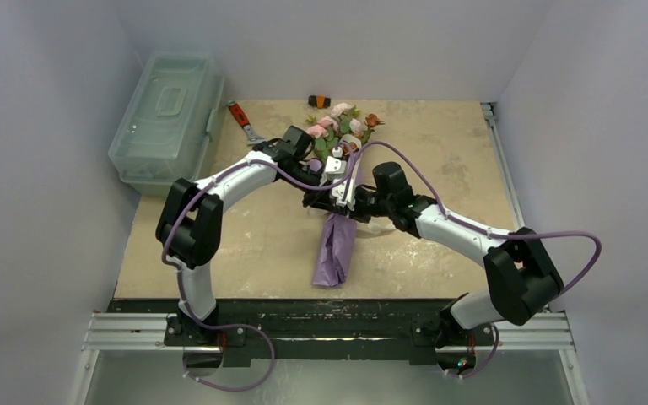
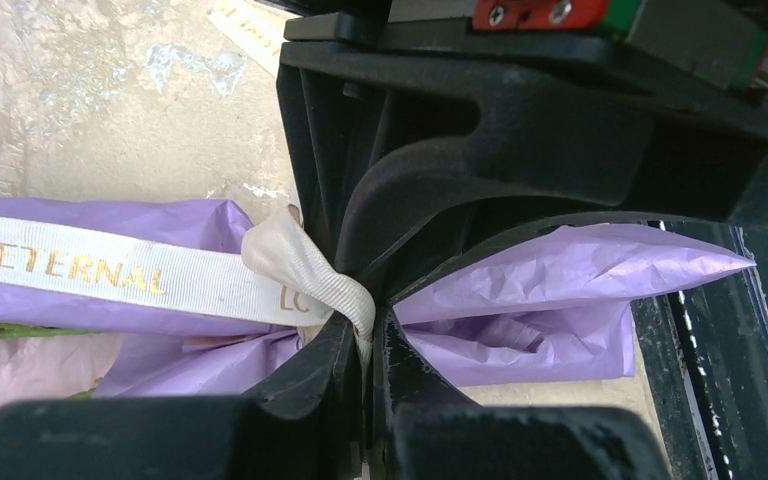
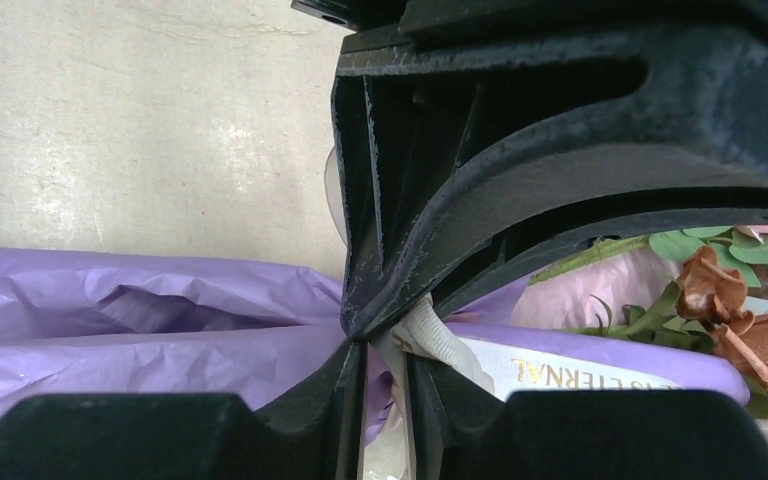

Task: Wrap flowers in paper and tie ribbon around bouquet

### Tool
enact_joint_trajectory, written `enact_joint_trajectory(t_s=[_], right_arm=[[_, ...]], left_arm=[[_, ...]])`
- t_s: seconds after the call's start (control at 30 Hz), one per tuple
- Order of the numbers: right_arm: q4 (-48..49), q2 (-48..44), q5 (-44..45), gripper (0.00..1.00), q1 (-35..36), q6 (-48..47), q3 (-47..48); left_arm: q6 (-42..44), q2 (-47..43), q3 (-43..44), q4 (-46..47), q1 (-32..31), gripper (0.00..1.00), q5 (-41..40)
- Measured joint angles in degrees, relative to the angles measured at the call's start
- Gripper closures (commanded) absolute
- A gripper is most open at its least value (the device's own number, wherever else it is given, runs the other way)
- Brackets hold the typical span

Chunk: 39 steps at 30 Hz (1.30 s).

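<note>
While one bouquet (image 1: 336,246) lies flat, the left end effector (image 2: 365,350) pinches its single ribbon and the right end effector (image 3: 385,365) has its jaws still apart around it.

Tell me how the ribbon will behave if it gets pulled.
Likely floppy: the ribbon bunches into soft folds where the left gripper pinches it. Its ribbed weave probably resists slipping. Pulling hard may crumple the thin paper under it.

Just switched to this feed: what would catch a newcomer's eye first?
The bouquet lies in the middle of the table, stems rolled in lilac paper, blooms toward the far edge. Over it, the left gripper is shut on the cream ribbon where it bunches against the paper. The right gripper has its jaws narrowly apart around the same ribbon.
</note>
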Motion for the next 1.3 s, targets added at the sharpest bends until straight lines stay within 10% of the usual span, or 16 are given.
enact_joint_trajectory(t_s=[0.47,1.0,1.3], right_arm=[[-0.44,0.24,2.21,0.74,0.24,-0.22,0.00],[-0.59,0.24,3.93,1.00,0.28,-1.03,0.00],[-1.88,-0.09,3.91,1.00,0.26,0.13,0.09]], left_arm=[[0.07,0.39,0.37,-0.79,0.09,1.00,-0.28],[0.02,0.48,0.70,-1.18,0.09,1.00,-0.26],[-1.49,0.52,0.66,-0.04,-0.13,0.54,-0.74]])
